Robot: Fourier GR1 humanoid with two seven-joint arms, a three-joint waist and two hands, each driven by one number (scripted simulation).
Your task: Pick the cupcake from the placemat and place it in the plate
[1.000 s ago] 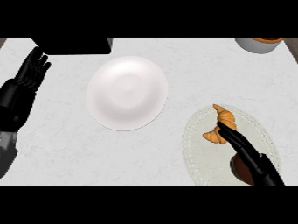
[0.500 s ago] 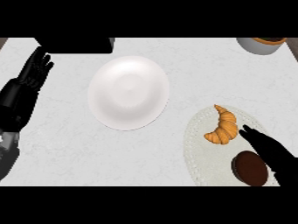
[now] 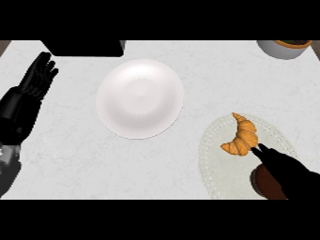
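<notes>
Since a moment ago the right hand (image 3: pixel 294 176) has slid down toward the lower right of the frame, uncovering the croissant (image 3: pixel 242 137) and lying over the dark cupcake (image 3: pixel 265 183) on the placemat (image 3: pixel 214 157). Its fingers stretch past the cupcake, their tips by the croissant; nothing is lifted yet. The left hand (image 3: pixel 31 89) rests spread at upper left. One white plate (image 3: pixel 140 98), one croissant, one cupcake, one bowl (image 3: pixel 285 48) at upper right.

Our right hand (image 3: pixel 290 173) hides much of the cupcake (image 3: pixel 262 183); the cup (image 3: pixel 285 48) runs off the top edge.
</notes>
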